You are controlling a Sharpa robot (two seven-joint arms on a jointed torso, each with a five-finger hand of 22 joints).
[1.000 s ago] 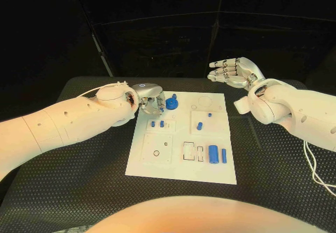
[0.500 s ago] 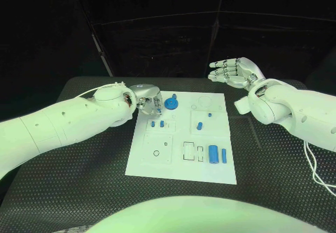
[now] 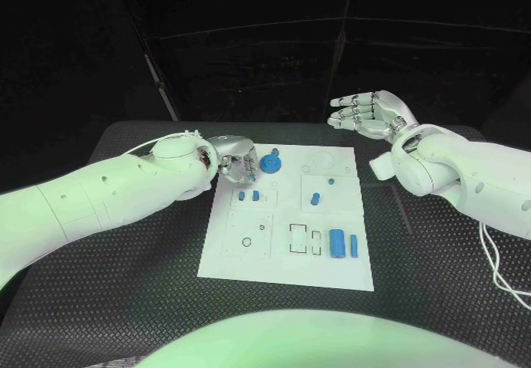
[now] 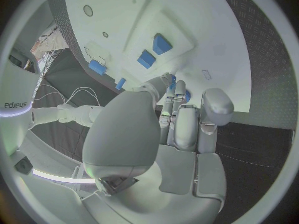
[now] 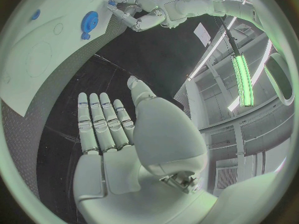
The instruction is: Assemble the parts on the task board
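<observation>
Left hand point(image 3: 238, 165) beside blue gear point(image 3: 272, 163)

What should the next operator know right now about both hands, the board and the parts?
Left hand: at the far left corner of the white task board, fingers curled beside the round blue gear; I cannot tell whether it grips anything.
Right hand: raised beyond the board's far right, fingers apart, holding nothing.
Parts: two small blue pegs in the left block; short blue cylinder and small blue stud right of them; large blue cylinder and slim blue pin near right.
Done: nothing visibly joined. Left: assembly of all parts.
</observation>
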